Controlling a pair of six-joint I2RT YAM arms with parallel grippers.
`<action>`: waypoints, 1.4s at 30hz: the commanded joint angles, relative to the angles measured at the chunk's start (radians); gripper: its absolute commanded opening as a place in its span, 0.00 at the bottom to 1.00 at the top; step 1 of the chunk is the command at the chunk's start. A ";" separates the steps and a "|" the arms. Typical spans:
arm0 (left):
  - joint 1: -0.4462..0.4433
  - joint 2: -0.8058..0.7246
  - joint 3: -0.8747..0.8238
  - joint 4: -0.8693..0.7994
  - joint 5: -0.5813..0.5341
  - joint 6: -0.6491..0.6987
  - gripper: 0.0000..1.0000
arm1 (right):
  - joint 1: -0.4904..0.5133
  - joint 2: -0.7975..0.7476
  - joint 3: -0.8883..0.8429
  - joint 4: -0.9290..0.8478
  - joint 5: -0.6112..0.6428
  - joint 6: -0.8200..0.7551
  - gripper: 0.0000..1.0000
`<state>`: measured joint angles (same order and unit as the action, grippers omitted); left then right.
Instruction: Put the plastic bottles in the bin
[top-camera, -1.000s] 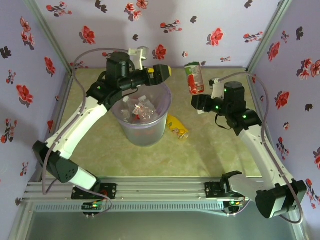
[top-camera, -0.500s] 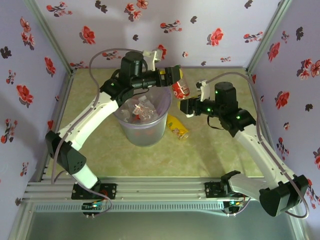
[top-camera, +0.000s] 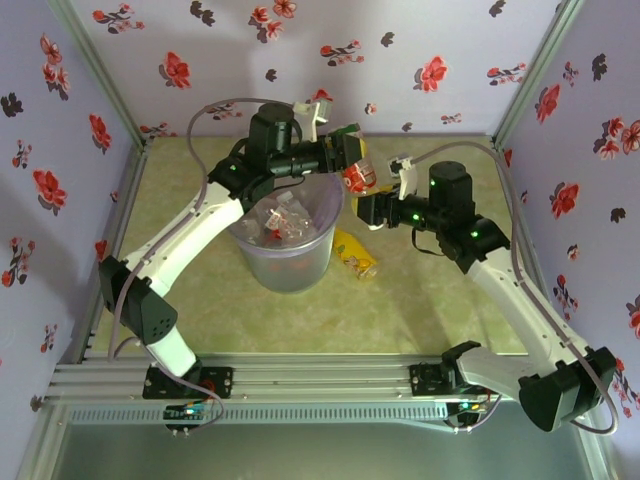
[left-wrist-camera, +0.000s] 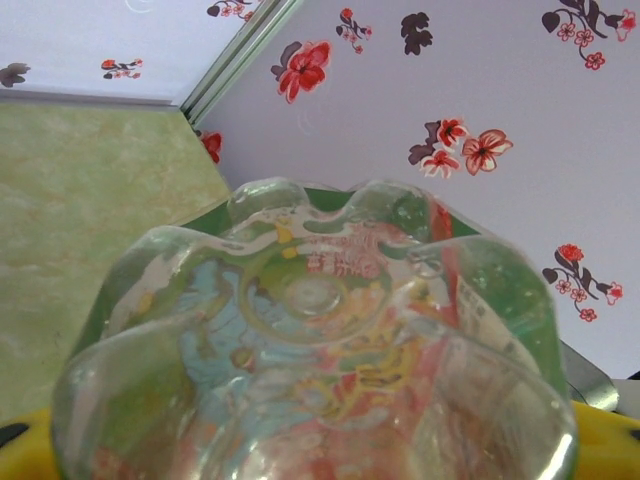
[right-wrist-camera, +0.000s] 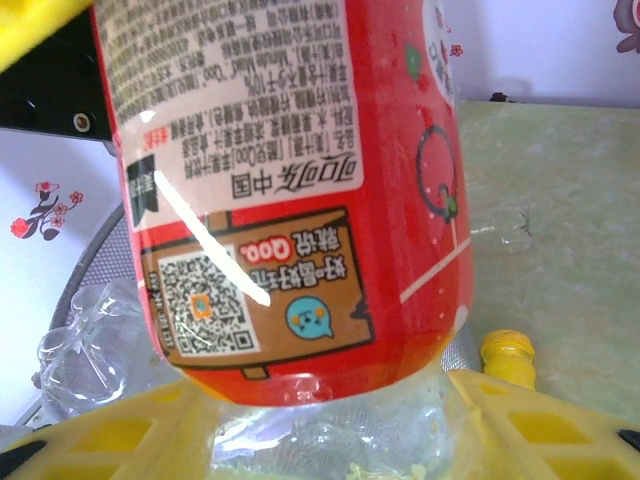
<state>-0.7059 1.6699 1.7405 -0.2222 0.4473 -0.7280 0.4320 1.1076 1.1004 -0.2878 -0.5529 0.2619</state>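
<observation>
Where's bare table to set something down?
Free: the table strip between the bin and the front rail, and the patch between the yellow-labelled bottle and the right arm. Crowded: by the bin's far rim, where both arms meet at the red-labelled bottle.

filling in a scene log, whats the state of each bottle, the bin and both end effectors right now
red-labelled bottle, in the air by the bin's rim, between both end effectors
right end effector, shut on the red-labelled bottle
left end effector, around that bottle's base, grip unclear
bin, upright, clear bottles inside
yellow-labelled bottle, lying on the table right of the bin
</observation>
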 joint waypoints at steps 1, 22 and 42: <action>-0.002 0.007 0.025 0.084 0.021 -0.017 0.57 | 0.007 0.009 0.025 0.029 -0.007 -0.021 0.61; 0.238 -0.211 0.052 -0.140 -0.178 0.177 0.34 | -0.281 -0.183 -0.104 -0.093 0.207 0.152 0.99; 0.243 -0.314 -0.254 -0.225 -0.486 0.364 0.00 | -0.279 -0.103 -0.228 -0.082 0.170 0.155 0.98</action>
<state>-0.4458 1.3491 1.4998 -0.4538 0.0166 -0.4095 0.1543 0.9833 0.9024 -0.3901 -0.3614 0.4046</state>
